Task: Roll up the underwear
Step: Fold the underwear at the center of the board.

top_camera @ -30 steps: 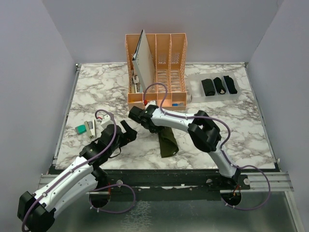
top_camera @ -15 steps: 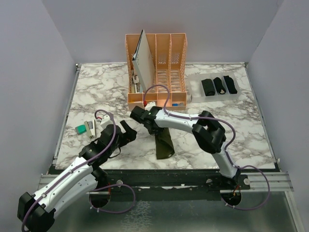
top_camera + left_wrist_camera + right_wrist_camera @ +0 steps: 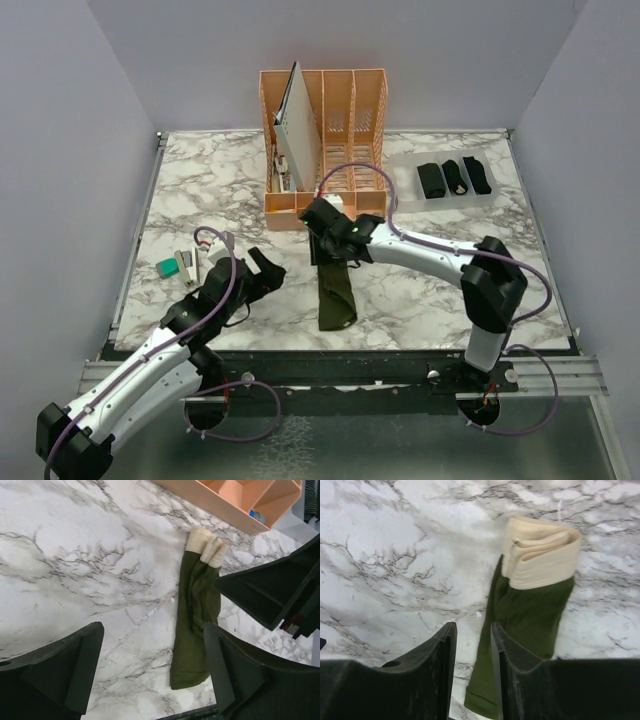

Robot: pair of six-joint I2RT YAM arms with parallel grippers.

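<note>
Olive underwear (image 3: 335, 290) lies flat mid-table, folded into one long narrow strip. The cream waistband (image 3: 540, 550) is at the far end, close to the orange organizer (image 3: 325, 110); the other end sits close to the near table edge. It isn't rolled yet. Three black rolls (image 3: 455, 178) are parked in the clear tray (image 3: 400, 170), far right.

Right gripper (image 3: 472, 627) hovers over the strip with its fingers a narrow gap apart and both marble and strip showing between them, so it's released and holding nothing. Left gripper (image 3: 152, 630) is spread wide and empty, low over the table, left of the strip.

Risks from here:
- The waistband layers look loosely stacked and splayed. A pinch that catches only the top layer would probably peel the fold open instead of starting a roll.
- The marble looks slick. A push along the strip may slide it toward the near edge rather than curl it, unless the left arm pins it.
- The strip runs slightly skewed, so an off-axis start likely gives a coned, loose roll.
- The right wrist and its cable sit close to the organizer, so a snag or bump is possible there.
</note>
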